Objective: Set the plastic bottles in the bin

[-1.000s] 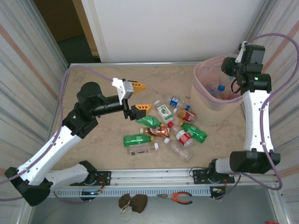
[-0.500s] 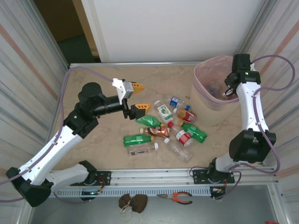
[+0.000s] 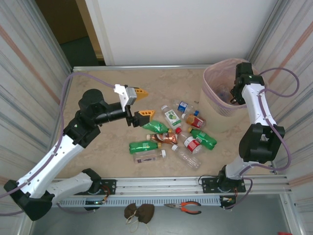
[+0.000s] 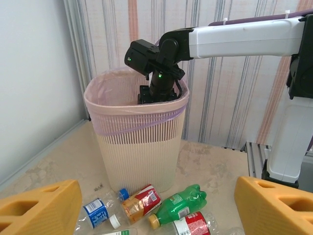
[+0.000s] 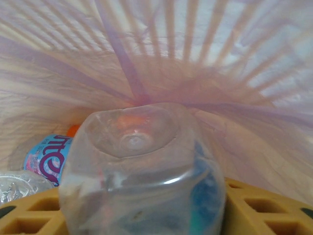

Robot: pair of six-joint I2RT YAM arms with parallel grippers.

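Plastic bottles (image 3: pixel 171 134) lay mid-tabletop (image 3: pixel 161 83); bin (image 3: pixel 220 115) at 2 o'clock. R pincer (image 5: pixel 142 215) inside bin, clear bottle (image 5: pixel 142 166) between fingers; gripped or released, cannot tell. L pincer (image 3: pixel 142 103) wide open, empty. Next: confirm drop, retract R.

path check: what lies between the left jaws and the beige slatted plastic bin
Left wrist view: a blue-labelled clear plastic bottle, a red-labelled amber bottle and a green bottle.

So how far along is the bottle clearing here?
Done: at least a blue-labelled bottle lies in the bin. In hand: a clear bottle sits in the right gripper inside the bin; gripped or released, I can't tell. Left: about ten loose bottles on the table, the open left gripper hovering near them.
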